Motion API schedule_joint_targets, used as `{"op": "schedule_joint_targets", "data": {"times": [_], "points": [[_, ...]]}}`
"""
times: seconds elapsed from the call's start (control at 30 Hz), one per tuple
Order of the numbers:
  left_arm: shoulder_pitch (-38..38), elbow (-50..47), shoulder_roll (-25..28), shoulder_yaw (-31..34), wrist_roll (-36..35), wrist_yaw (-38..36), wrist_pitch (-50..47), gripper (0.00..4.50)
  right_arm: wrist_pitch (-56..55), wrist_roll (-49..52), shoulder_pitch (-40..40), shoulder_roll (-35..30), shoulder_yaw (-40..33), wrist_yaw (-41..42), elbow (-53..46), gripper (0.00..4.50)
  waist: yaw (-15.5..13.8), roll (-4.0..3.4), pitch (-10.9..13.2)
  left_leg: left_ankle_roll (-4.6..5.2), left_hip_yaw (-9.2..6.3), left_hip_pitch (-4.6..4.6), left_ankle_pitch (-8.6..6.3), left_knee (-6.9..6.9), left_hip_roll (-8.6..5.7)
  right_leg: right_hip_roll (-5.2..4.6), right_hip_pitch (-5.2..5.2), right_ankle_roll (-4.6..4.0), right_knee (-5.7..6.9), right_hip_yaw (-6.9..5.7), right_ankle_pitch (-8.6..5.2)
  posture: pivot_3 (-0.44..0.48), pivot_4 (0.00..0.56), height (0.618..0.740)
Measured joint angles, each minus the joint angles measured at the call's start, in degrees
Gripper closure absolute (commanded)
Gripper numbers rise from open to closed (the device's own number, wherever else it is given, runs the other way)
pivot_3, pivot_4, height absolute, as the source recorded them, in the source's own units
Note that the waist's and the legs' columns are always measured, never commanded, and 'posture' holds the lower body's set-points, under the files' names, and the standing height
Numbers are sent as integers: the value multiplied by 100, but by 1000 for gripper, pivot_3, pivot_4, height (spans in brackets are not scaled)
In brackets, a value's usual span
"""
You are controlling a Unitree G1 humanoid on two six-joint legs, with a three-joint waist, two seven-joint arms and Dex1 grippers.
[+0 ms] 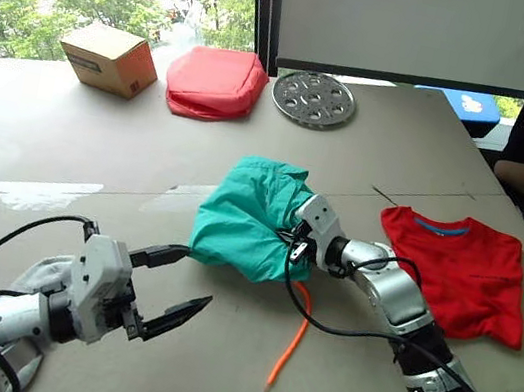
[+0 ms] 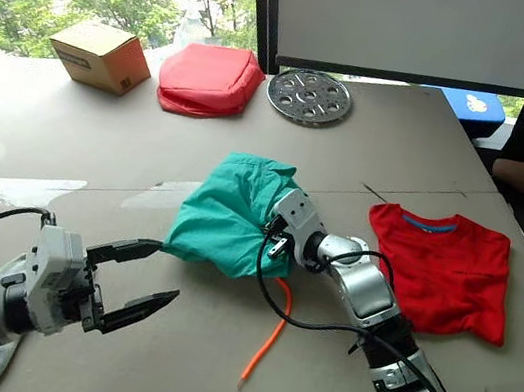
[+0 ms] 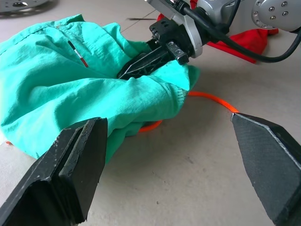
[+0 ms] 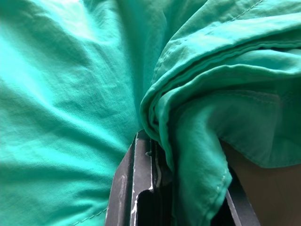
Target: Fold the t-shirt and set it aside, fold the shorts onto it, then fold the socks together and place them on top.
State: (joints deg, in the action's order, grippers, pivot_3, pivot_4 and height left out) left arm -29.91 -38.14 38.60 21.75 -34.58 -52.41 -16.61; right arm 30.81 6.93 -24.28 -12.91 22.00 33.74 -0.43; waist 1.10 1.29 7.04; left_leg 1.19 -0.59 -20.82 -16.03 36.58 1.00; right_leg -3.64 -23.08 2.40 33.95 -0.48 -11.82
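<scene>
Left wrist view has my right gripper (image 3: 141,63) pinching the bunched teal-green cloth shorts (image 3: 70,89) mid-table beside the folded bright red t-shirt (image 1: 457,271), left gripper (image 1: 170,286) wide open, and honestly that dangling orange drawstring (image 1: 288,348) could snag.

Both head views looked down over the table (image 1: 40,132). Each wrist view sat close on the shorts (image 3: 70,89), which all shared.

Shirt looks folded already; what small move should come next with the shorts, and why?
Probably carry the shorts right, toward the t-shirt, with the right gripper alone. The right gripper is shut on bunched cloth, so it can bring them nearer the t-shirt without a second hold.
</scene>
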Motion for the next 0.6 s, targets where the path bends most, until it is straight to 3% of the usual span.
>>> {"op": "schedule_joint_targets", "data": {"times": [0.47, 0.6], "points": [[1192, 173, 98, -727, -143, -18, -308, 0, 909, 1110, 1434, -113, -3247, -1461, -3221, 4448, -52, 5, 20, 2, 8, -15, -1, 2, -6, 0, -6, 3, -4, 3, -1, 0, 150, 740], [1434, 488, 110, -942, -139, -198, -291, 0, 1523, 1764, 2133, 272, -4545, -2138, -3961, 4448, -102, 7, 19, 2, 6, -15, 0, 1, -5, 3, -6, 2, -6, 3, -1, 0, 150, 740]]}}
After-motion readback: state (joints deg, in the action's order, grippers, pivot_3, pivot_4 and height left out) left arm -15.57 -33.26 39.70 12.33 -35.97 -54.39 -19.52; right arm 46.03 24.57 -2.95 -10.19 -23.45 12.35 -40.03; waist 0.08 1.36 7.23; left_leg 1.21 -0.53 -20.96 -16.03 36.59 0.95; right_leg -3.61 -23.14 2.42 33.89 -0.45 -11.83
